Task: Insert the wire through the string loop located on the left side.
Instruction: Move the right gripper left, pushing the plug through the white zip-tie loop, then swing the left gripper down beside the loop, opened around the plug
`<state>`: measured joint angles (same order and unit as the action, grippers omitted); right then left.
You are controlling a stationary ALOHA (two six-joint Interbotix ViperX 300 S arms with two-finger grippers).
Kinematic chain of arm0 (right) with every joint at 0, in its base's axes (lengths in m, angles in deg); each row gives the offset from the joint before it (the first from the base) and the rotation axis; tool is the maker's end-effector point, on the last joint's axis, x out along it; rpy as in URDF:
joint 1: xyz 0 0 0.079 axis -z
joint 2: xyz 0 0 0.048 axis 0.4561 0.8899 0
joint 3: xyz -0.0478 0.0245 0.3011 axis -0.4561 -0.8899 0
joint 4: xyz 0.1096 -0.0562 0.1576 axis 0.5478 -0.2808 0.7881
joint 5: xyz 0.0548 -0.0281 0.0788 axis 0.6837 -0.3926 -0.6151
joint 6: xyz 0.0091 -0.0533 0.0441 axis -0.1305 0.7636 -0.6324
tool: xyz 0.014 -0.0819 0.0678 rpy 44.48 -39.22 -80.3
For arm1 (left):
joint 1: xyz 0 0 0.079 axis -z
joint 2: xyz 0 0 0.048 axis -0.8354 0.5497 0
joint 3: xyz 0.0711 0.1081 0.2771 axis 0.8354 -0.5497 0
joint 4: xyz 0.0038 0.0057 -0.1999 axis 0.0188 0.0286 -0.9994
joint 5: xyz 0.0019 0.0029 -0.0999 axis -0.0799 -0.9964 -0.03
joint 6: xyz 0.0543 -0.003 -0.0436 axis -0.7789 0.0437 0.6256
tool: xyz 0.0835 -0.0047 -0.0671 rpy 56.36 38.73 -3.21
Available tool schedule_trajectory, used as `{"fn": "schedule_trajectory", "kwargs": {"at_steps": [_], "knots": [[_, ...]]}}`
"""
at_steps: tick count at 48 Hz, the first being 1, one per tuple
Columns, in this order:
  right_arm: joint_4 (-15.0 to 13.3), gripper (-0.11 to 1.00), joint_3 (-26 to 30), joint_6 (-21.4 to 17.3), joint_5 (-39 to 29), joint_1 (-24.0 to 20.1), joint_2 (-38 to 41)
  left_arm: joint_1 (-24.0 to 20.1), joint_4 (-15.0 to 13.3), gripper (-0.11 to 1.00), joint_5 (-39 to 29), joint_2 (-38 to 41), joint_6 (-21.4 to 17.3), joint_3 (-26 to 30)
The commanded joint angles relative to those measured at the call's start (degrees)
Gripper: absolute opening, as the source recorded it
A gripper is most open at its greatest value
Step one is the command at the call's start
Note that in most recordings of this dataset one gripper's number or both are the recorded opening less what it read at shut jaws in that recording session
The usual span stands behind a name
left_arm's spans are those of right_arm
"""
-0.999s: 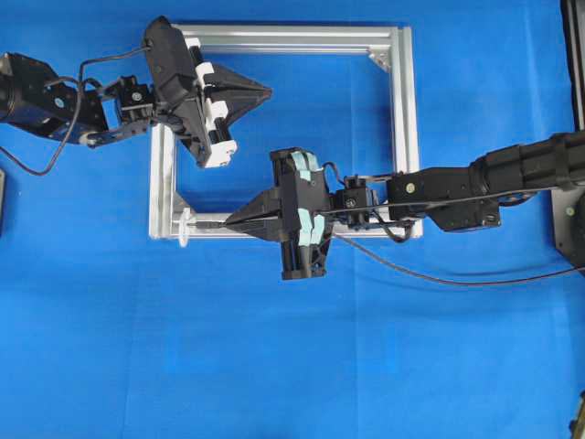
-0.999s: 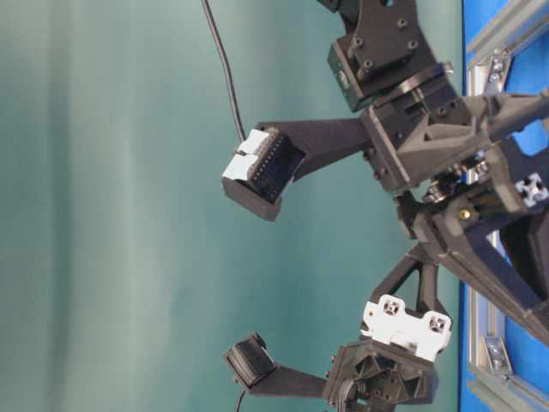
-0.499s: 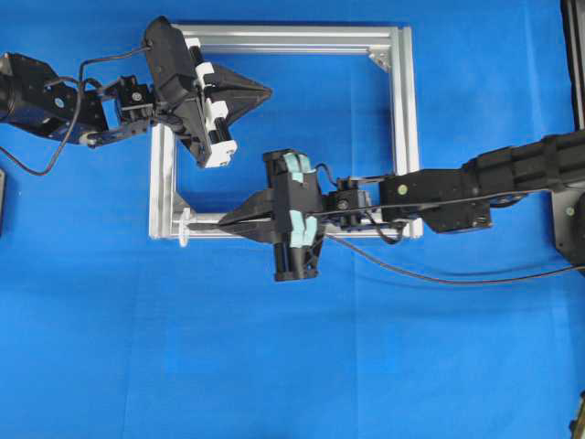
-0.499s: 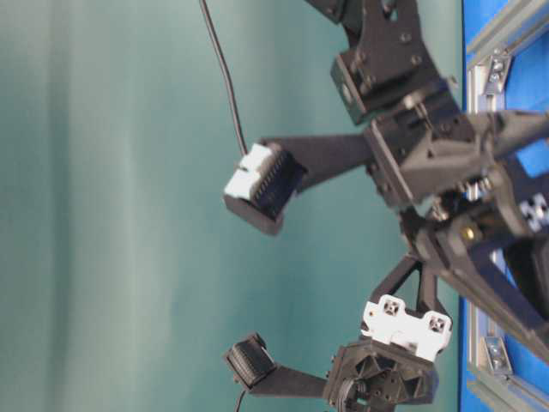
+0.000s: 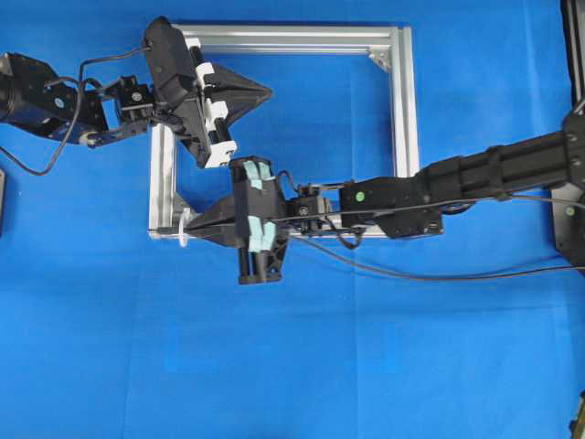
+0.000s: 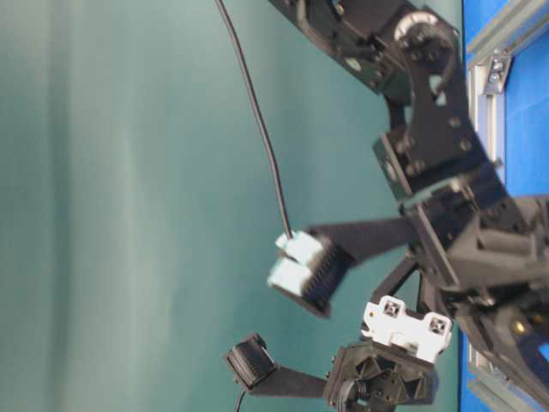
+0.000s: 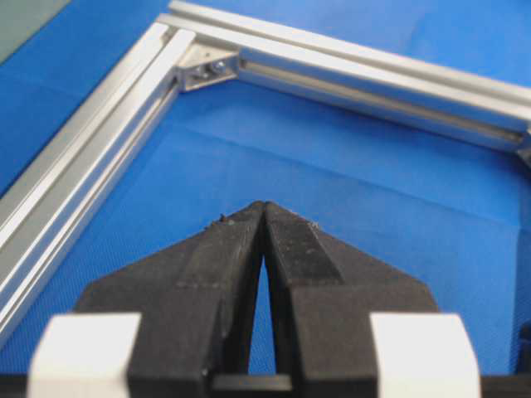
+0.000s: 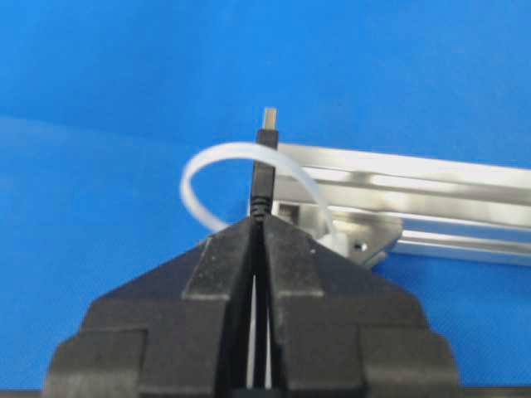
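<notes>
Right hand holds the wire's plug at the string loop on the frame's left corner

The right hand [image 8: 258, 224] is clamped tight on the wire [image 8: 264, 170], whose grey plug tip pokes out past the white string loop [image 8: 199, 170] at the near-left corner of the aluminium frame [image 5: 409, 119]; whether the tip has passed through, the pictures do not settle. The left hand [image 7: 264, 211], jaws pressed together and holding nothing, hangs over the blue surface [image 5: 366, 366] inside the frame's far-left corner.

Wire [image 8: 264, 170] plug tip inside white string loop [image 8: 199, 178]
</notes>
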<state>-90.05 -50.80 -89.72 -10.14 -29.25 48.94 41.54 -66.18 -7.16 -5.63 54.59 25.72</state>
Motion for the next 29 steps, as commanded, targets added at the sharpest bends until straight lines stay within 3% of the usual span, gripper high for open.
{"fn": "schedule_trajectory", "kwargs": {"at_steps": [1, 29], "knots": [[0.0, 0.01, 2.72, 0.09, -0.26, 0.0, -0.7, 0.0, 0.18, 0.0, 0.35, -1.85, -0.09, 0.44], [0.0, 0.01, 2.99, 0.09, -0.62, 0.0, -0.53, 0.0, 0.18, 0.0, 0.35, -3.69, -0.09, -2.2]]}}
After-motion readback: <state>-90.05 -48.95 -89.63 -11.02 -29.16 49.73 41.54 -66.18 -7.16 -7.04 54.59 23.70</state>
